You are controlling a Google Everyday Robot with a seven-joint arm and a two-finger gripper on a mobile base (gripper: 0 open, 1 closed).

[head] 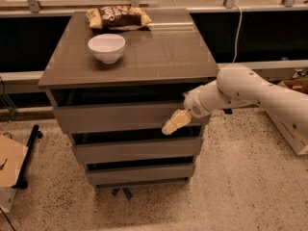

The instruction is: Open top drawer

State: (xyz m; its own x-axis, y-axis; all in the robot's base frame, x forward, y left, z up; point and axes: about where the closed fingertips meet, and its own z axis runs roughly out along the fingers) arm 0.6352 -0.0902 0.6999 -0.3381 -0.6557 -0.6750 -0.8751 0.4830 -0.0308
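The top drawer (110, 118) is the wide glossy grey-brown front just under the cabinet's tabletop (144, 57). A dark gap runs above it. My gripper (175, 122), pale yellow at the end of the white arm (240, 93), reaches in from the right. It is at the lower right part of the top drawer's front, its tip at the gap between that front and the middle drawer (137, 149). Whether it touches the front I cannot tell.
A white bowl (106, 47) and a snack bag (118, 17) sit on the tabletop. The bottom drawer (139, 173) is below. A cardboard piece (9, 160) lies on the floor at left. A box (294, 124) stands at right. A railing and a cable run behind.
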